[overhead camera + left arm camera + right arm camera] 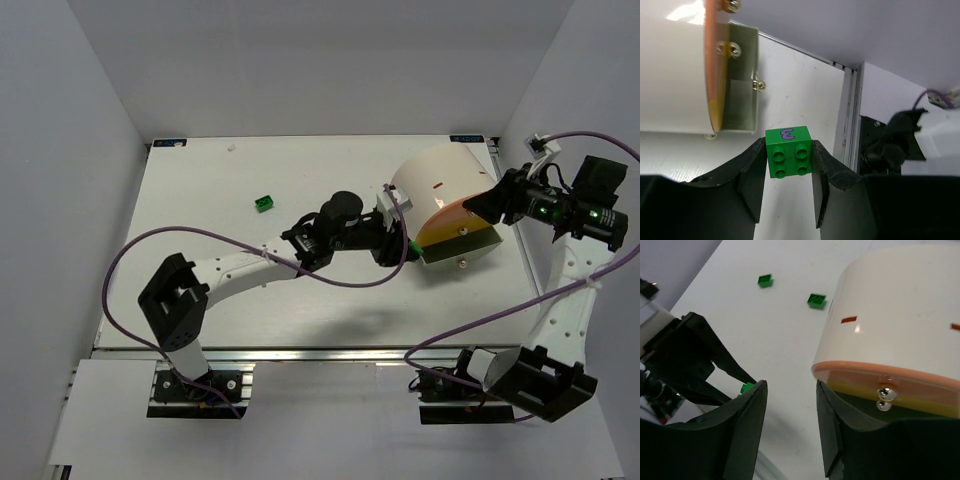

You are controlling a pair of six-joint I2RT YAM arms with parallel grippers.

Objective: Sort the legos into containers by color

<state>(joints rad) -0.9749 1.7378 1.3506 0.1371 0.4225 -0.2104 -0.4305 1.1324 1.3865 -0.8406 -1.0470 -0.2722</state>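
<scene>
The left gripper [788,146] is clamped on a green brick [789,155] marked with a purple 3 — just beside the orange face of the tub [440,180], at the table's [200,180] far right. The right gripper [791,387] stands open by that face. A second brick [816,300] and a third brick [765,280] — both green — lie loose, farther left.

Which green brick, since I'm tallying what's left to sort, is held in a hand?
The brick with the purple mark, pinched in the left hand beside the tub; the other two green bricks lie loose on the table.
</scene>
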